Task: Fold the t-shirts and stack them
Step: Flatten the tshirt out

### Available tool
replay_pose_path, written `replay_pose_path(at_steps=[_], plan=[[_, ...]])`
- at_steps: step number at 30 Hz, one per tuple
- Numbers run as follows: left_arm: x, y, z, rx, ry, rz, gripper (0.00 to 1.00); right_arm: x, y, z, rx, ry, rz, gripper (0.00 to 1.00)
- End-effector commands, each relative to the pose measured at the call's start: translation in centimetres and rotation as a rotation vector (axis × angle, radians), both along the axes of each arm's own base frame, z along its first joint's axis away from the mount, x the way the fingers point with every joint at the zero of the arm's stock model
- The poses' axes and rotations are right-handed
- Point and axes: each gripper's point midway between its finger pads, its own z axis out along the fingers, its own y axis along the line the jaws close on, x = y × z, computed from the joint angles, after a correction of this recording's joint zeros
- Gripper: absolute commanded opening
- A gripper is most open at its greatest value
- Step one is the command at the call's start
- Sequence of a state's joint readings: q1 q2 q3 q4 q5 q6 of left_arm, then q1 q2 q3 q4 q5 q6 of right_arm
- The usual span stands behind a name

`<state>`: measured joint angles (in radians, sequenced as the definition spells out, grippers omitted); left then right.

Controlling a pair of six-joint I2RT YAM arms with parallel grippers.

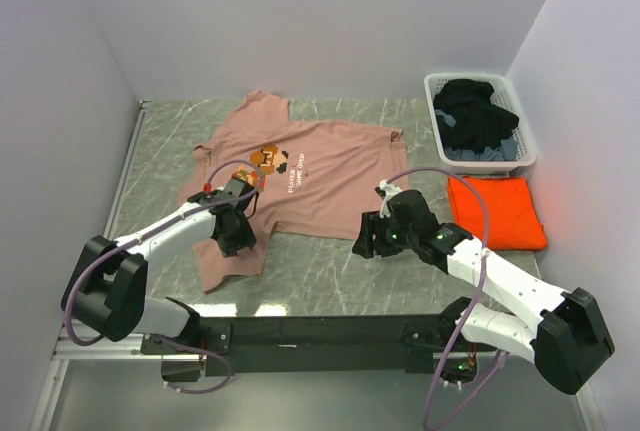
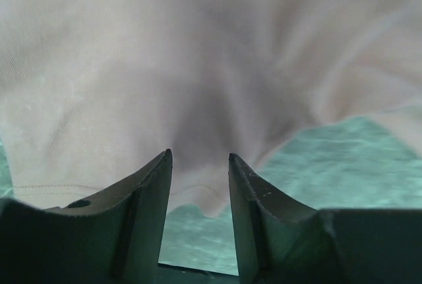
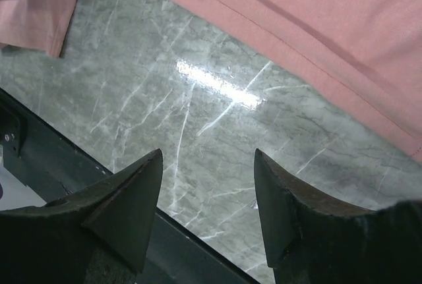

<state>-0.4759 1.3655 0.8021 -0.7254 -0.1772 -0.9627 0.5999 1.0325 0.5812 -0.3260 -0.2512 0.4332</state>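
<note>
The dusty-pink t-shirt (image 1: 320, 166) lies spread face up on the marble table, chest graphic showing, with its near-left part bunched. My left gripper (image 1: 238, 231) sits low on that bunched part. In the left wrist view the left gripper (image 2: 198, 155) has its jaws apart, and a raised fold of the pink t-shirt (image 2: 198, 66) reaches between the fingertips. My right gripper (image 1: 362, 243) hovers open just in front of the shirt's near side. In the right wrist view the right gripper (image 3: 208, 153) is over bare marble, with the pink t-shirt (image 3: 316, 20) beyond it. The orange t-shirt (image 1: 495, 213) lies folded at the right.
A white laundry basket (image 1: 436, 86) with dark clothes stands at the back right, behind the orange shirt. A black rail (image 1: 320, 329) runs along the table's near edge by the arm bases. White walls close in the left, back and right.
</note>
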Motion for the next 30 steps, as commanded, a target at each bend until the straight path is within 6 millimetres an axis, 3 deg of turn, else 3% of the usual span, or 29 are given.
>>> replay_pose_path(at_steps=[1, 5, 11, 15, 19, 22, 24, 30], plan=[[-0.8, -0.8, -0.9, -0.045, 0.016, -0.011, 0.45, 0.3, -0.1, 0.2, -0.003, -0.024, -0.011, 0.64], [-3.2, -1.8, -1.8, -0.083, 0.059, -0.025, 0.44, 0.4, -0.1, 0.2, -0.003, -0.025, -0.015, 0.64], [-5.7, -5.9, -2.5, -0.167, 0.101, -0.122, 0.44, 0.5, 0.0, 0.0, -0.005, -0.019, -0.015, 0.64], [-5.5, -7.2, -1.8, -0.169, 0.105, -0.145, 0.45, 0.6, 0.0, 0.3, -0.005, -0.024, -0.014, 0.64], [-3.9, -7.2, 1.0, -0.164, 0.018, -0.112, 0.48, 0.8, -0.5, 0.4, -0.024, -0.042, -0.027, 0.64], [-2.4, -6.0, 3.3, -0.124, -0.064, -0.054, 0.52, 1.2, -1.0, 0.1, -0.061, -0.04, -0.046, 0.64], [-1.6, -3.7, 3.7, -0.063, -0.098, 0.013, 0.53, 1.7, -1.6, -0.2, -0.093, -0.042, -0.08, 0.64], [0.9, 2.8, 2.5, -0.013, -0.149, 0.194, 0.43, 4.4, -4.2, -0.8, -0.09, 0.001, -0.259, 0.64]])
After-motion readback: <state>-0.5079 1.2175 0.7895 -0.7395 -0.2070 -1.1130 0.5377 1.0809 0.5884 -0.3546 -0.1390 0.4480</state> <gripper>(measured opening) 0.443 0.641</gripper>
